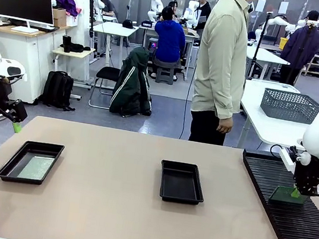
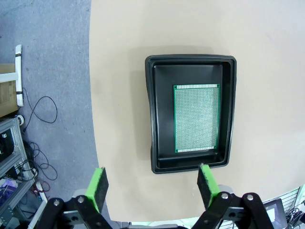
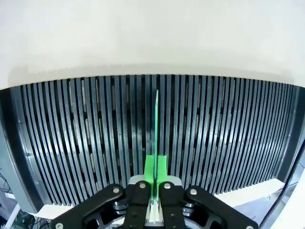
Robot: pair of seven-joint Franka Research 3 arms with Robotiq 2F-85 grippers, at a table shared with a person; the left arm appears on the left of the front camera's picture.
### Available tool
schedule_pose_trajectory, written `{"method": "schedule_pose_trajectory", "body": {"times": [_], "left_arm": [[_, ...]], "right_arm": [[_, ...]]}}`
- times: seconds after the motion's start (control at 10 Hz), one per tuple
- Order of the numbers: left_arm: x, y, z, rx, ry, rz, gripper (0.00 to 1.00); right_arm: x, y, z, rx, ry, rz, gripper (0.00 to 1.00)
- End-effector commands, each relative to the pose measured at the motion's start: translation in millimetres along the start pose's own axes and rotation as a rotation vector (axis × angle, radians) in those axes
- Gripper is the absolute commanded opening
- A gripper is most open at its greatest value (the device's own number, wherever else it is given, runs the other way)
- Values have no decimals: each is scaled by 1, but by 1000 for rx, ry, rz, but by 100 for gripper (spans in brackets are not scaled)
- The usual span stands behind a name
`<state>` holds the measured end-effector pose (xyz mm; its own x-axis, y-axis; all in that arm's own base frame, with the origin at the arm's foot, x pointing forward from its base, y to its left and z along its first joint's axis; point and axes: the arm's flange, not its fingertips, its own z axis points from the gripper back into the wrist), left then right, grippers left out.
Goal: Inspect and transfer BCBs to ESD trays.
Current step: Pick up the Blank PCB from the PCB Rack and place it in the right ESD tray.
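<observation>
At the left, one black ESD tray (image 1: pixel 10 163) holds a green BCB (image 1: pixel 37 167) lying flat; the left wrist view looks down on this tray (image 2: pixel 152 114) and board (image 2: pixel 196 118). My left gripper (image 1: pixel 0 126) hovers open off the table's left edge, and its green pads (image 2: pixel 97 183) are wide apart with nothing between them. A second ESD tray (image 1: pixel 181 182) sits empty mid-table. My right gripper (image 1: pixel 299 191) is shut on another BCB (image 1: pixel 288 196) standing on edge in the ribbed black rack (image 1: pixel 289 217). In the right wrist view that board (image 3: pixel 157 119) rises edge-on from the closed gripper (image 3: pixel 156 167).
The long slotted rack (image 3: pixel 71 143) fills the table's right side. A person (image 1: pixel 222 63) stands beyond the far edge, hands down. A grey mesh basket (image 1: pixel 290 106) rests on a white table behind. Bare tabletop lies between the trays.
</observation>
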<state>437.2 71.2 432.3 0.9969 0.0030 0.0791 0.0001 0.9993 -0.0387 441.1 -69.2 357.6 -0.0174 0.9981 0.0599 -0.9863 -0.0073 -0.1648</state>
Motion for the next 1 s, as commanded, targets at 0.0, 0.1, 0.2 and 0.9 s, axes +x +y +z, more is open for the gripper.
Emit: {"method": "schedule_pose_trajectory", "body": {"times": [0.0, 0.1, 0.2, 0.9], "left_arm": [[-1, 0, -2, 2, -10, 1, 100], [-1, 0, -2, 2, -10, 1, 100], [-1, 0, -2, 2, -10, 1, 100], [-1, 0, -2, 2, -10, 1, 100]], "right_arm": [[-1, 5, -2, 7, -30, -16, 0], [-1, 4, 2, 13, -22, -23, 0], [-1, 5, 7, 15, -13, -27, 0], [-1, 7, 76, 68, 11, -15, 0]]}}
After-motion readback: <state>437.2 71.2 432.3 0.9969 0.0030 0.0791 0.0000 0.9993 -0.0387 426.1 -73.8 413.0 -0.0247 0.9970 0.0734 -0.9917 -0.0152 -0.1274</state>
